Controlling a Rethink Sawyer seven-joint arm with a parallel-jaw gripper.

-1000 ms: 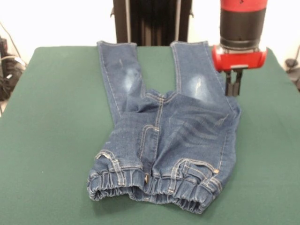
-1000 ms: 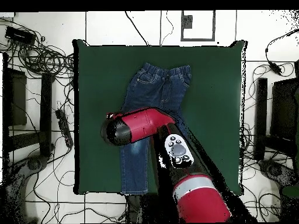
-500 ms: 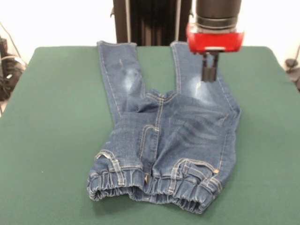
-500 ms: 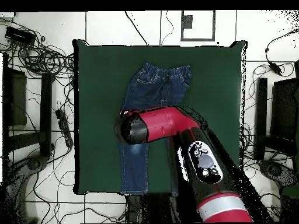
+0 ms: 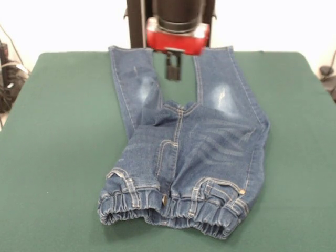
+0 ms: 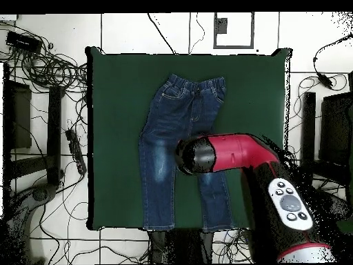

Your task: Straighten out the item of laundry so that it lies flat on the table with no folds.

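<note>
The blue denim jeans [image 5: 194, 147] lie on the dark green table [image 5: 63, 131], with the gathered waistband at the near edge and both legs running toward the pedestal. The hip area is creased, and cloth bunches where the left leg meets the crotch. Whitish patches show on both thighs. My gripper [image 5: 174, 73] hangs shut and empty above the gap between the two legs, clear of the cloth. In the overhead view the jeans [image 6: 169, 138] lie lengthways on the table [image 6: 255, 103], and the red arm's wrist [image 6: 196, 155] hides the gripper and part of one leg.
The black pedestal [image 5: 170, 21] stands at the table's far edge. Cables [image 6: 48, 69] and dark equipment [image 6: 17, 117] lie on the floor round the table. The leg hems reach the table's edge by the robot.
The arm has swung from above the right-hand leg's outer edge to above the gap between the legs, closer to the pedestal. The jeans have not moved.
</note>
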